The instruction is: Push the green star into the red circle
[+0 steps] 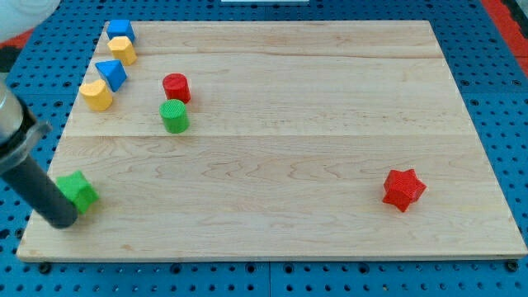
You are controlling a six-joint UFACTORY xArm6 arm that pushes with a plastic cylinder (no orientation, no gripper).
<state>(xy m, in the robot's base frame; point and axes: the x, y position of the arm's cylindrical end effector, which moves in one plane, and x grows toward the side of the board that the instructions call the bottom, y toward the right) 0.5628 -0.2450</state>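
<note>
The green star (pixel 80 190) lies near the board's bottom left corner. My tip (pixel 63 219) rests just below and left of it, touching or nearly touching it. The dark rod rises from there toward the view's upper left. The red circle (pixel 176 87) is a red cylinder standing in the upper left part of the board, up and to the right of the star. A green cylinder (pixel 174 116) stands just below the red circle, between it and the star.
A blue block (pixel 120 30), a yellow block (pixel 122 49), a blue triangle-like block (pixel 110 73) and a yellow block (pixel 96 95) line the board's left edge. A red star (pixel 403 189) lies at the lower right. The wooden board (pixel 289 148) sits on a blue pegboard.
</note>
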